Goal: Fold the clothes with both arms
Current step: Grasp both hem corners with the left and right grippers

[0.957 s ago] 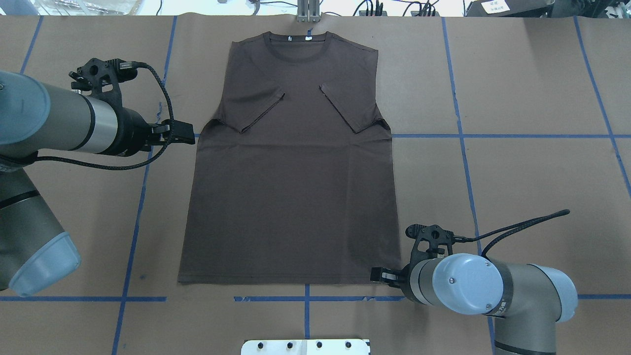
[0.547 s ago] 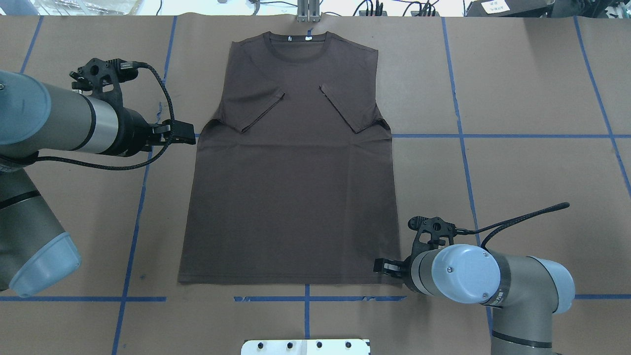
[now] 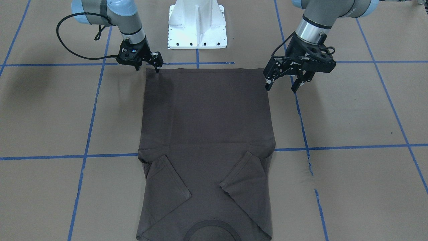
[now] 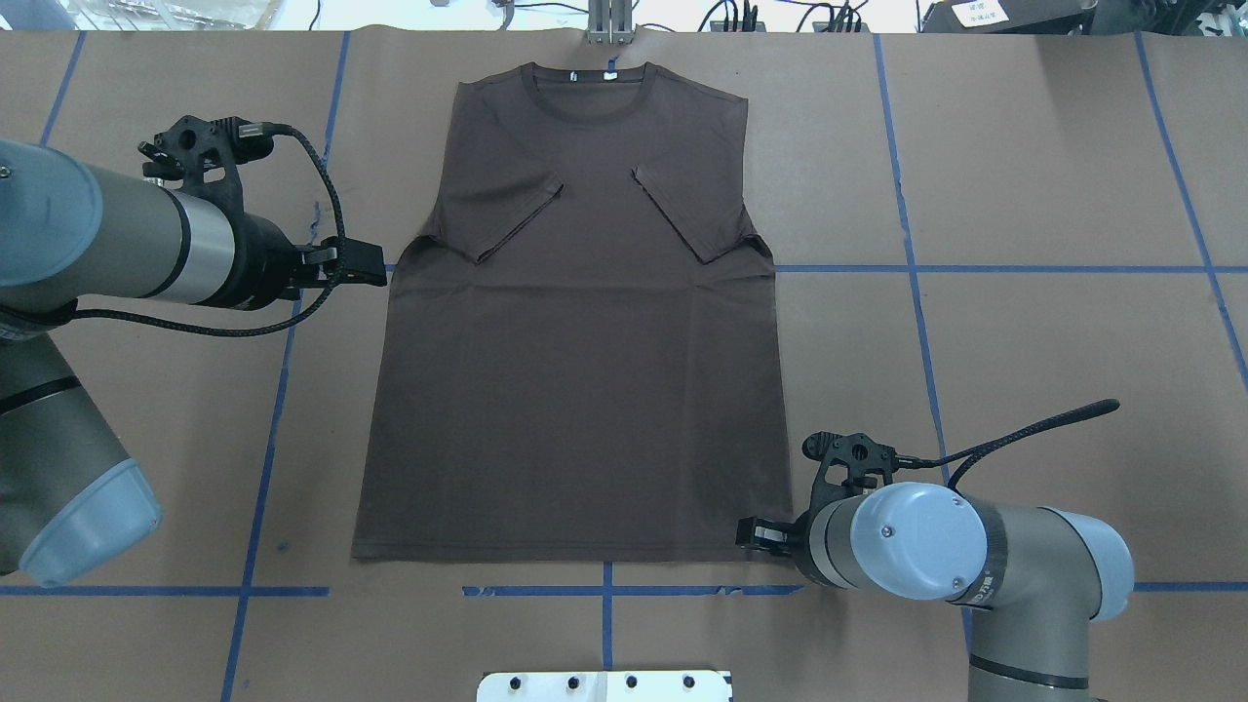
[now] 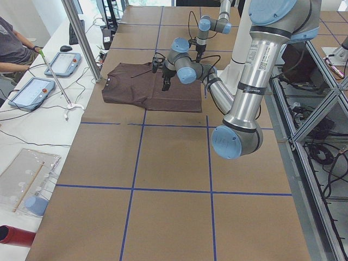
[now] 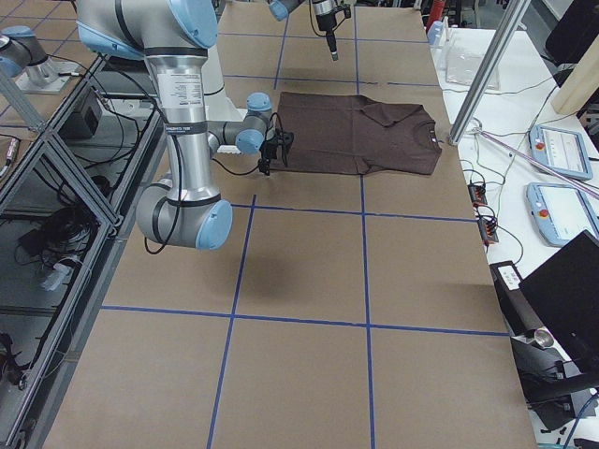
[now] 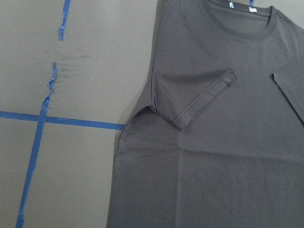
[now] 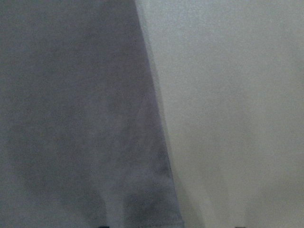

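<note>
A dark grey-brown knit T-shirt (image 4: 585, 390) lies flat on the brown worktop (image 4: 1024, 341), sleeves folded in. The black two-finger left gripper (image 3: 281, 85) hovers beside it with its fingers spread wide. The right gripper (image 3: 147, 69), jaws apart, sits at a hem corner.

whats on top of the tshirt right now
Only its own folded-in sleeves: the left-side sleeve and the right-side sleeve, lying on the T-shirt chest. The cloth beneath those flaps is covered.

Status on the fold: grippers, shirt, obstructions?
Left gripper open, raised beside T-shirt. Right gripper open, low at its hem corner. Shirt flat, sleeves folded in. Nothing seen blocking.
</note>
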